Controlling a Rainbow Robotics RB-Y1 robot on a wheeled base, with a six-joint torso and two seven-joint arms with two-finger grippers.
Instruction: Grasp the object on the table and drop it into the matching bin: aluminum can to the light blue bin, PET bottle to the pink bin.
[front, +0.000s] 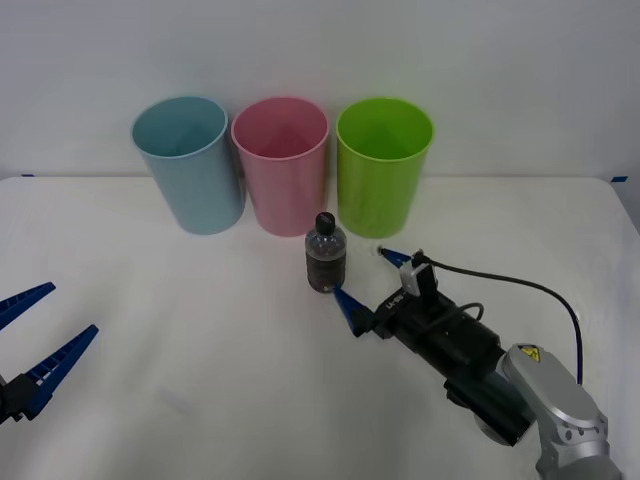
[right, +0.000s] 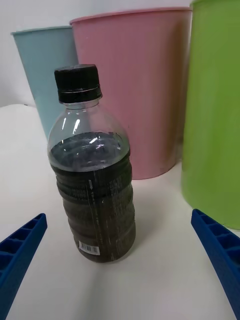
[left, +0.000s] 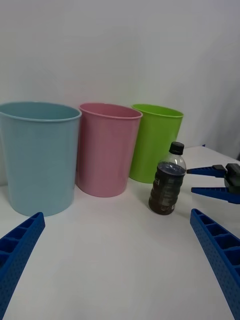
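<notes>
So far nothing has been grasped: the PET bottle is stood upright on the table, capped, not lifted, and the drop into the pink bin is judged wholly left to do. The right gripper is reached in low from the robot's right, fingers spread wide and holding nothing, with the bottle just ahead of the fingertips and roughly lined up with the gap, not yet between them; no contact is seen. In the right wrist view the bottle is seen close ahead of the open fingers, slightly toward one side of the gap. Just beyond the bottle the pink bin is stood, with the light blue bin beside it on one side and a lime green bin on the other, all upright in a row. The left gripper is parked wide open and empty, well apart from the bottle.
</notes>
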